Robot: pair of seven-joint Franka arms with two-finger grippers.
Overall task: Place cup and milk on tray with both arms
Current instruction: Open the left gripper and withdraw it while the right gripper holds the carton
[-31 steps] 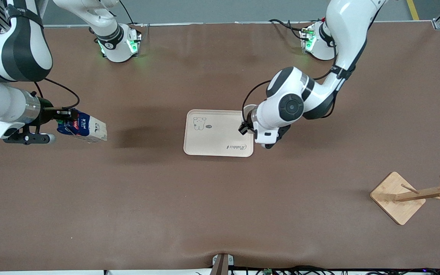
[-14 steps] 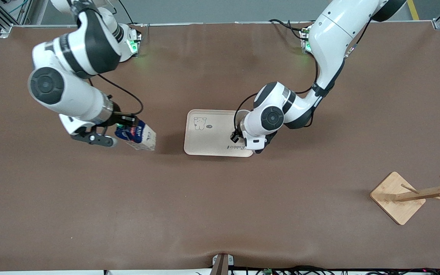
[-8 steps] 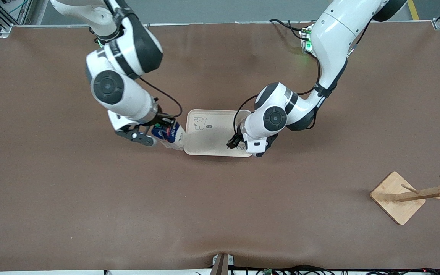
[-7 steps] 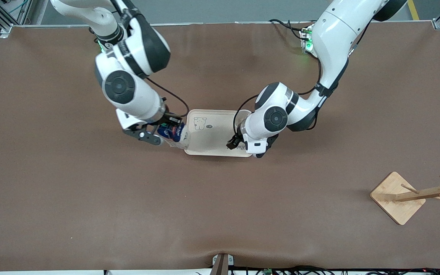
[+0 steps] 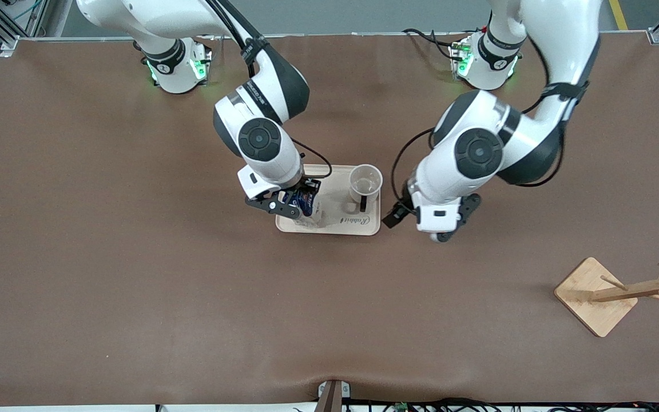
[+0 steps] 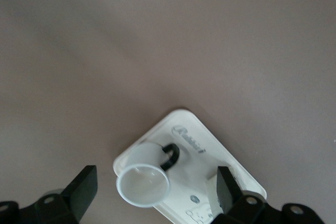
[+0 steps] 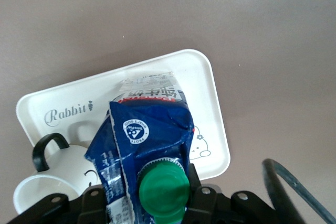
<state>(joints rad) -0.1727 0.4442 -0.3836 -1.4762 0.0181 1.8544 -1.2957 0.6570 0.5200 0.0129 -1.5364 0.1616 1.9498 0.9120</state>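
step: milk placing; the right gripper [image 5: 301, 201] gripped the milk [image 5: 305, 205] by its top, base down at the tray [image 5: 338, 228] end toward the right arm
how to do it well: likely best to let the base sit flat and inside the rim before letting go, then lift straight up so the tall carton didn't tip; keep clear of the cup
right jaws: clamped on the milk's gable, green cap [image 7: 163, 188] up against the gripper
left gripper [image 5: 421, 220]: up over bare table just beside the tray's end toward the left arm, jaws wide, holding nothing; fingers [image 6: 81, 192] framed the cup from above
cup [image 5: 365, 182]: upright on the tray, at the end toward the left arm, handle [image 5: 362, 201] toward the front camera; apart from the milk
count, task things: one cup, one milk, one tray, two arms
count, other: one wooden peg stand [image 5: 615, 293], near the table's left-arm end, well apart from the tray
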